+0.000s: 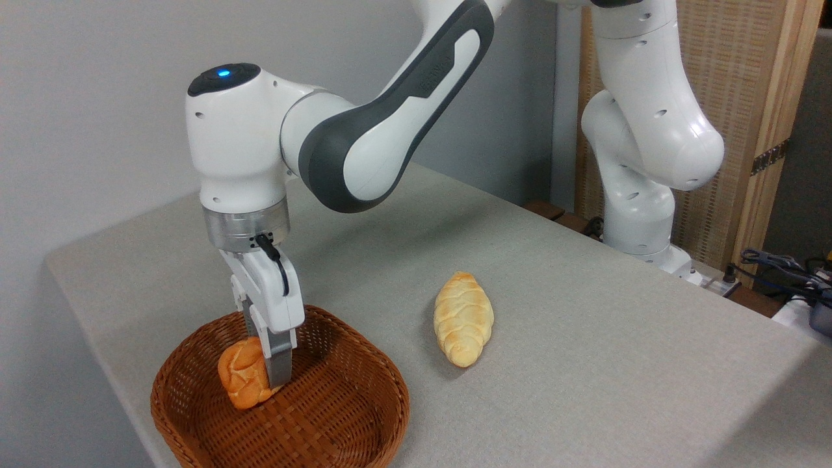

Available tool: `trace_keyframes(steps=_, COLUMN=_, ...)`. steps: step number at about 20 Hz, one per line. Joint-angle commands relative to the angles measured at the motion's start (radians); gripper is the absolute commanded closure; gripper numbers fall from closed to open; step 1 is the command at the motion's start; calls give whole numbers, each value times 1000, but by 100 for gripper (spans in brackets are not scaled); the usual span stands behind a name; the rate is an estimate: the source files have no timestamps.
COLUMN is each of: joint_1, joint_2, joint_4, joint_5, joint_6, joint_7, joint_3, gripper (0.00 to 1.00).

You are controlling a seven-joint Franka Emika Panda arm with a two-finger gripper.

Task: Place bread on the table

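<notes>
**Me:** The gripper [263, 374] hangs straight down from the arm [364, 143] into the basket [364, 416], lower left of the frame. Its jaws are clamped on the bun [242, 380], drawn in only as far as the bun's width allows.

**You:** Where does the bun sit against the fingers?

**Me:** I see one grey finger [280, 364] pressed flat on the bun's right face. The other finger is hidden behind the bun, so I can't see that contact. Most of the bun bulges out to the left of the near finger, and its bottom hangs a little below the fingertip.

**You:** Is it off the basket floor?

**Me:** Not yet. It is inside the rim, resting on the weave, and its underside blends with the wicker.

**You:** Which way does it point?

**Me:** It stands on edge. The knotted, segmented top faces left and toward the camera, and its longer axis runs roughly up and down, tipped slightly.

**You:** Anything else on the table [585, 312]?

**Me:** A pale braided loaf [463, 318] lies flat at frame centre, well apart from the basket, long axis running nearly straight up and down.
</notes>
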Motion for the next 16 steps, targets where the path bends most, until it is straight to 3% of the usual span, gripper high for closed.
trace_keyframes(steps=1, joint_1=0, joint_2=0, joint_4=3, joint_5=4, joint_6=20, joint_7=8, joint_3=1, gripper=62)
trace_keyframes(steps=10, joint_1=-2, joint_2=-104, joint_4=1, joint_5=1, joint_6=0, joint_7=-30, joint_3=-2, gripper=59)
trace_keyframes(steps=16, joint_1=0, joint_2=-206, joint_4=0, joint_5=1, joint_6=-197, joint_7=-117, joint_3=1, gripper=55)
